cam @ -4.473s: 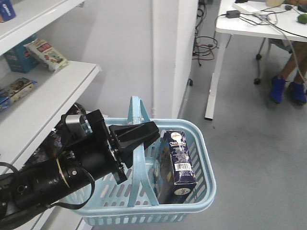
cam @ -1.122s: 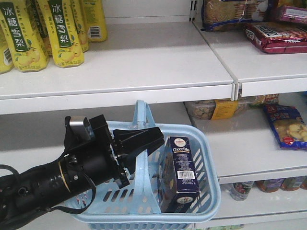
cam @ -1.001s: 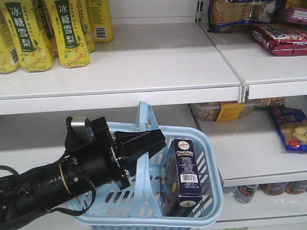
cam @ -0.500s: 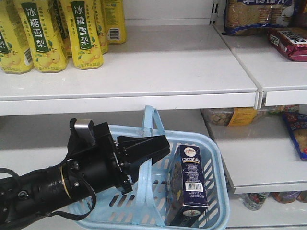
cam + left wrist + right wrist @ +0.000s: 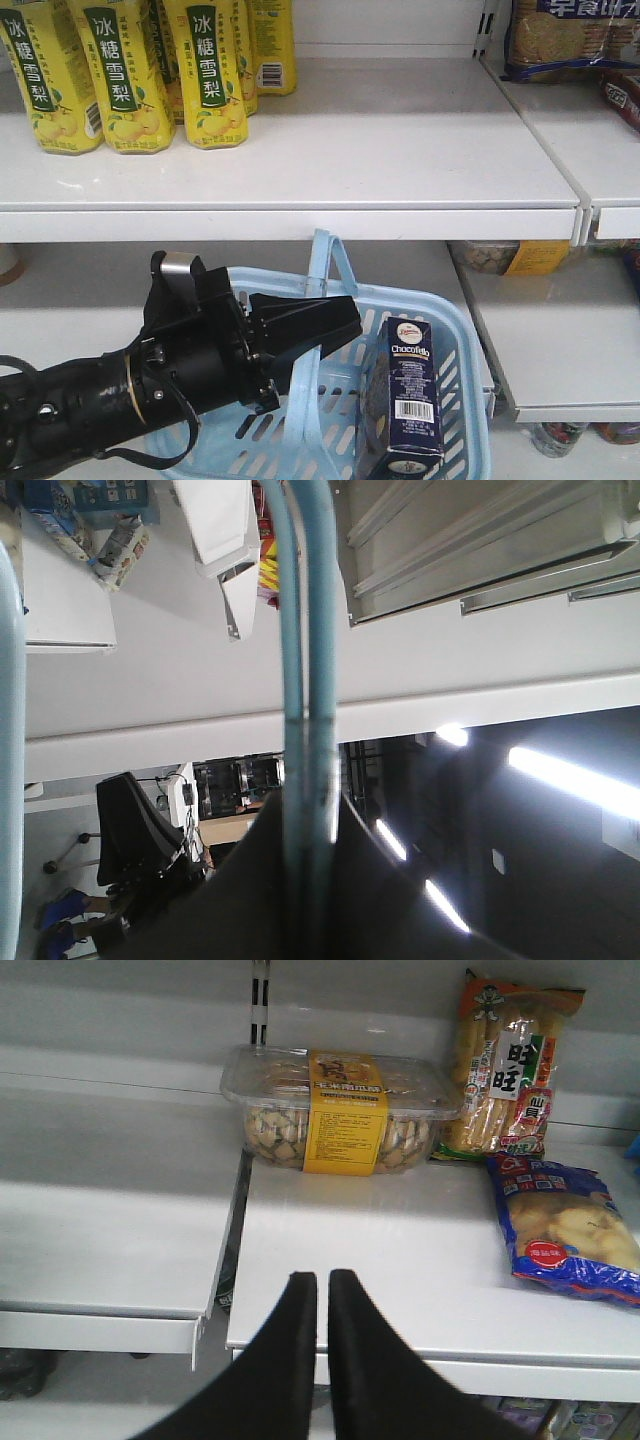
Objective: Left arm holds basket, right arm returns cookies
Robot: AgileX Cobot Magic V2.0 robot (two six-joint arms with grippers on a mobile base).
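The light blue basket (image 5: pixel 400 290) hangs at the bottom centre of the front view, in front of white shelves. Its two looped handles (image 5: pixel 325 255) are pressed together between the jaws of my left gripper (image 5: pixel 345 322), which is shut on them. In the left wrist view the same handles (image 5: pixel 308 660) run straight up out of the left gripper (image 5: pixel 310 825). The cookies (image 5: pixel 410 400), a tall navy box with a barcode, stand upright in the basket's right half. My right gripper (image 5: pixel 322 1278) is shut on nothing, low before a shelf edge. It does not show in the front view.
Yellow drink cartons (image 5: pixel 205 70) stand on the upper shelf (image 5: pixel 400 160), with biscuit packs (image 5: pixel 570 35) at top right. Ahead of the right gripper, a shelf board (image 5: pixel 400 1260) carries a clear tub (image 5: pixel 340 1110), an upright snack bag (image 5: pixel 505 1065) and a blue bag (image 5: pixel 565 1225).
The view swung from the aisle to the shelves, then slid left along them. Basket and cookies now sit lower and further right in frame. The left gripper kept hold of the handles.
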